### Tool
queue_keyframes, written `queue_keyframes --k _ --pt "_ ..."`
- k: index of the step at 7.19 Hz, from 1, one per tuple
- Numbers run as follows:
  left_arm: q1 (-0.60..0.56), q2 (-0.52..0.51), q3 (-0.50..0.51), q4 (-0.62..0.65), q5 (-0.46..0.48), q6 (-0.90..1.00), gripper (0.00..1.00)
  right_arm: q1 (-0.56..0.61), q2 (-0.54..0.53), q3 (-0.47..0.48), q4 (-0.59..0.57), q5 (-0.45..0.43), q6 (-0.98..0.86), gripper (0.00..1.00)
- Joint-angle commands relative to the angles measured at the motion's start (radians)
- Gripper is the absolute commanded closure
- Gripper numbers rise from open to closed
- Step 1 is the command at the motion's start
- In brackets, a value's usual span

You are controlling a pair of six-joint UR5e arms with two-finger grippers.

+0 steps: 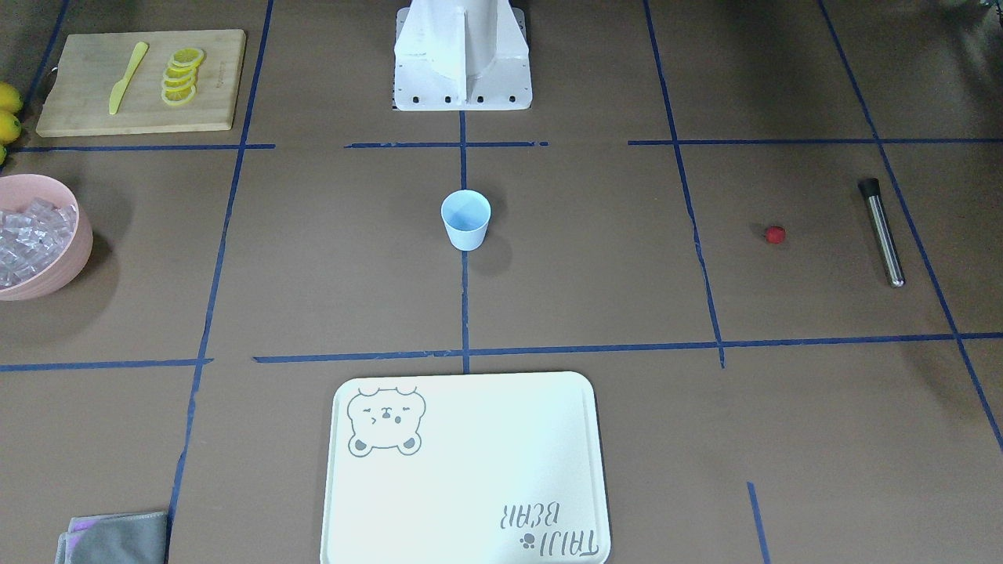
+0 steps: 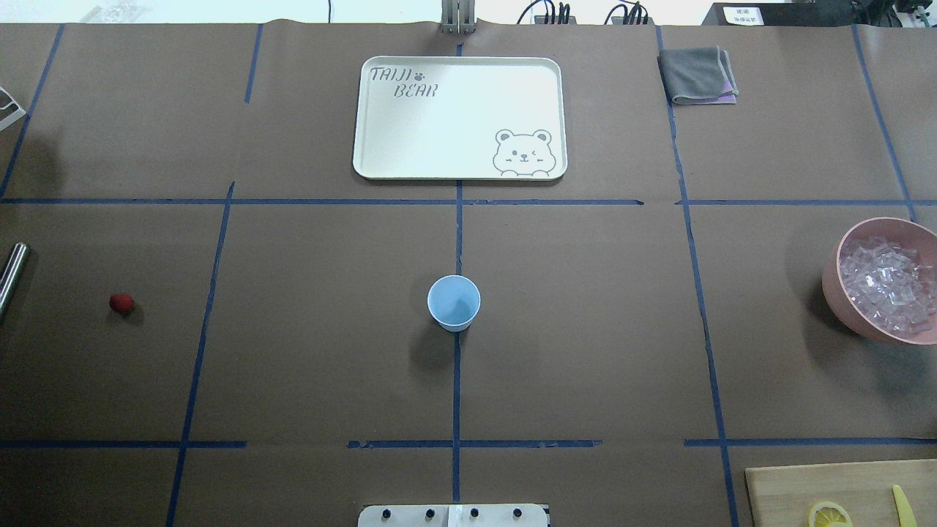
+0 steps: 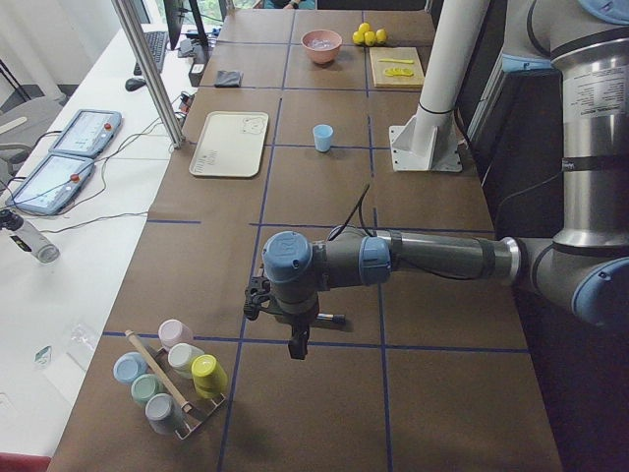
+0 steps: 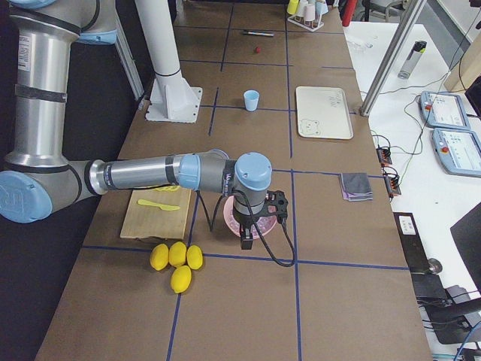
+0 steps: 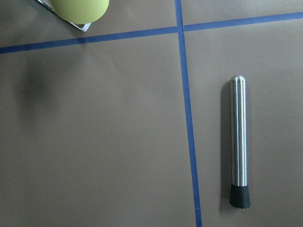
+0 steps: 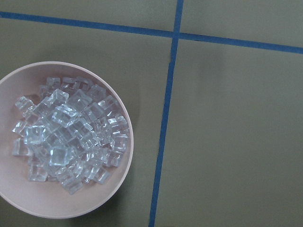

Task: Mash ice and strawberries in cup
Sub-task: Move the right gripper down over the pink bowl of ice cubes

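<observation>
The pale blue cup [image 2: 454, 301] stands upright and empty at the table's centre; it also shows in the front view [image 1: 466, 219]. The red strawberry [image 2: 121, 303] lies on the table far to the left, next to a steel muddler [image 5: 238, 142]. The ice [image 6: 71, 137] fills a pink bowl [image 2: 834, 271] at the right edge. My left gripper [image 3: 297, 346] hangs above the muddler area and my right gripper [image 4: 246, 242] hangs over the bowl. Both grippers show only in the side views, so I cannot tell whether they are open or shut.
A white bear tray [image 2: 460, 117] lies beyond the cup. A grey cloth [image 2: 697, 75] is at the far right. A cutting board [image 1: 78, 110] holds lemon slices [image 1: 181, 76] and a yellow knife [image 1: 128, 77]. Whole lemons [image 4: 176, 259] and a rack of cups [image 3: 172, 379] sit at the table's ends.
</observation>
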Motion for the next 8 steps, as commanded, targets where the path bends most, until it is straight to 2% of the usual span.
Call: queue_keyframes --k 1,3,5,7,8 --pt "0.0 0.0 0.001 -0.001 0.001 0.0 0.0 0.0 0.001 -0.001 0.0 0.001 0.0 0.01" --pt "0.0 0.001 0.001 0.0 0.0 0.0 0.0 0.0 0.004 0.001 0.023 0.002 0.002 0.01" --pt "0.0 0.001 0.001 0.0 0.0 0.0 0.0 -0.05 0.006 0.007 0.106 0.002 0.011 0.0" --pt "0.0 0.001 0.001 0.002 -0.002 0.0 0.0 -0.139 0.006 0.004 0.271 -0.002 0.066 0.01" --pt "0.0 0.001 0.001 0.0 -0.002 0.002 0.0 -0.207 0.016 0.005 0.334 -0.004 0.209 0.01"
